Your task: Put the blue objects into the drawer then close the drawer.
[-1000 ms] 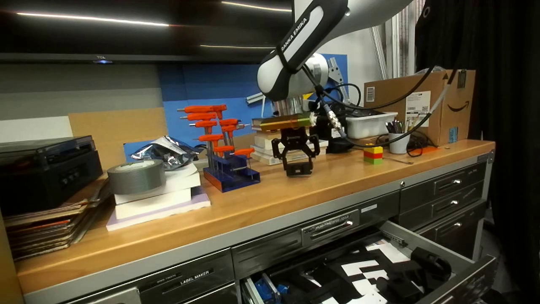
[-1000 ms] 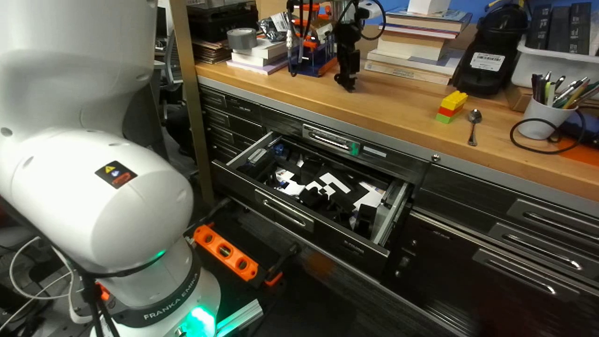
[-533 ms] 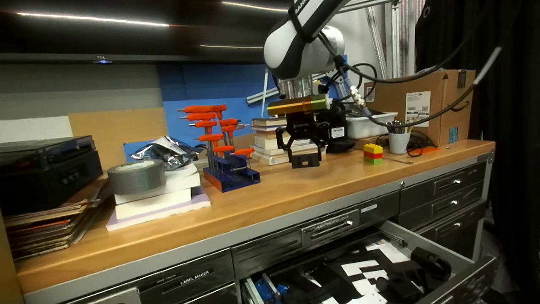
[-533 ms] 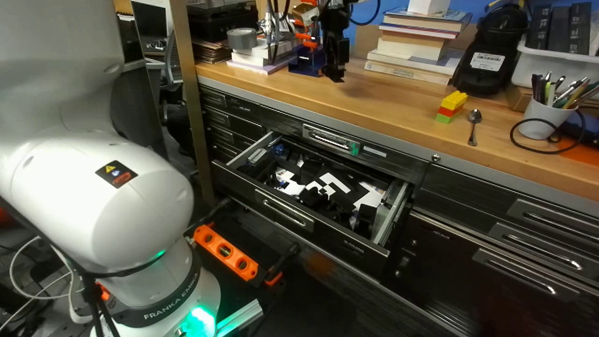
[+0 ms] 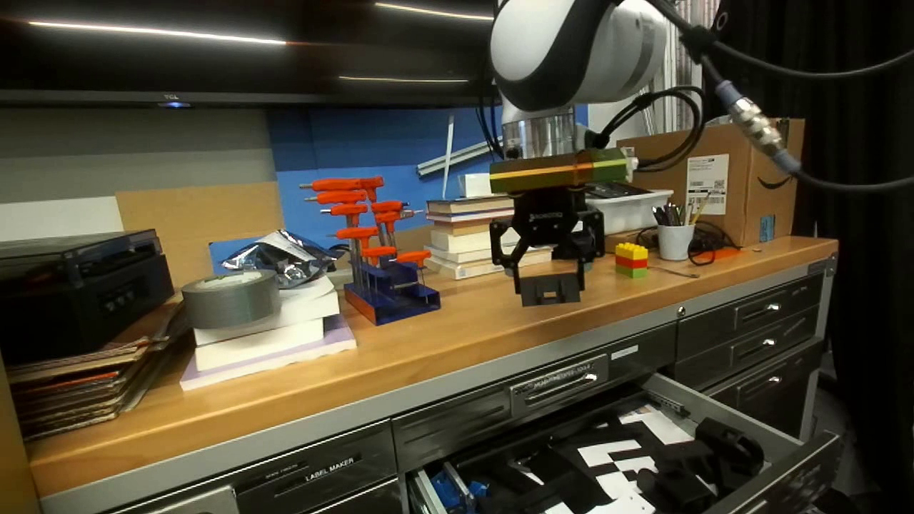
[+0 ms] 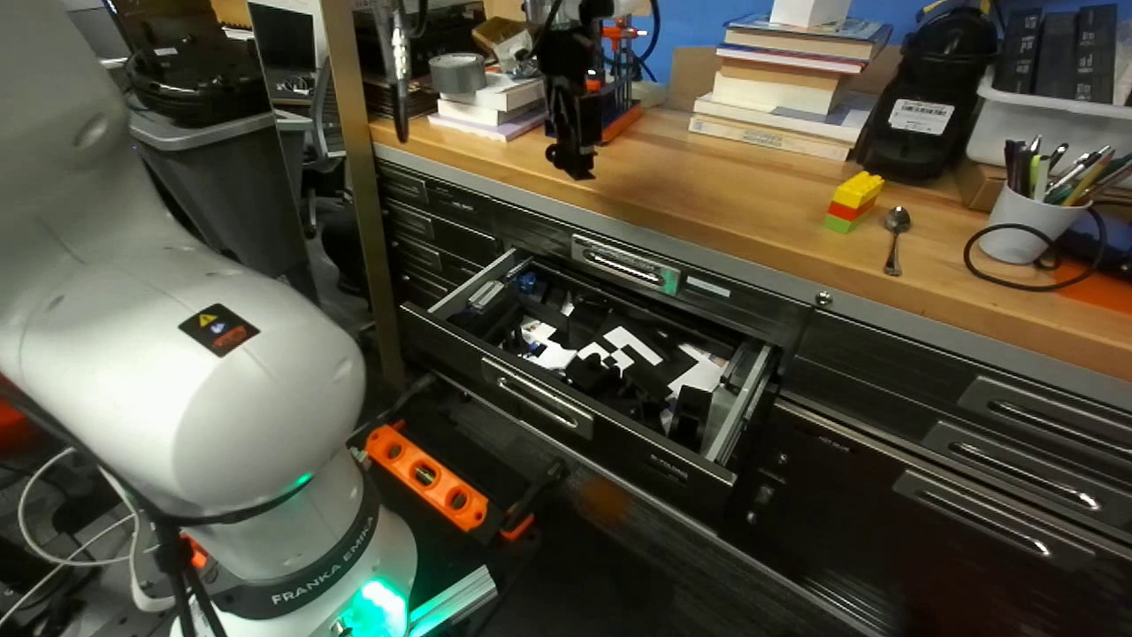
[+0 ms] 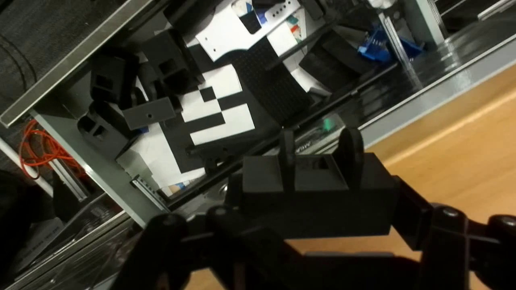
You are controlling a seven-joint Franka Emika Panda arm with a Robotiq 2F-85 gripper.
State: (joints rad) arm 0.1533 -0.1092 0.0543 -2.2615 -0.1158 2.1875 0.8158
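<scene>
My gripper (image 5: 550, 285) is shut on a very dark block (image 7: 318, 213), gripping it by its two ends. Two thin rounded tabs stand out from the block in the wrist view. The block also shows in both exterior views (image 5: 550, 290) (image 6: 577, 163), held above the front part of the bench top. The drawer (image 6: 619, 433) is pulled open in front of and below the gripper; its rim shows in the wrist view (image 7: 76, 60). Black-and-white sheets and several dark blocky pieces (image 7: 149, 113) lie in it. I cannot tell whether one of these is the other blue object.
On the bench top (image 5: 457, 335) stand a blue base with orange-handled keys (image 5: 393, 293), a book stack (image 5: 457, 250), a toy brick stack (image 6: 853, 202), a spoon (image 6: 895, 239) and a pen cup (image 6: 1026, 221). The bench's front edge overhangs the open drawer.
My gripper has risen off the bench top with the block and moved toward the bench's front edge, nearer the open drawer. The drawer has not moved.
</scene>
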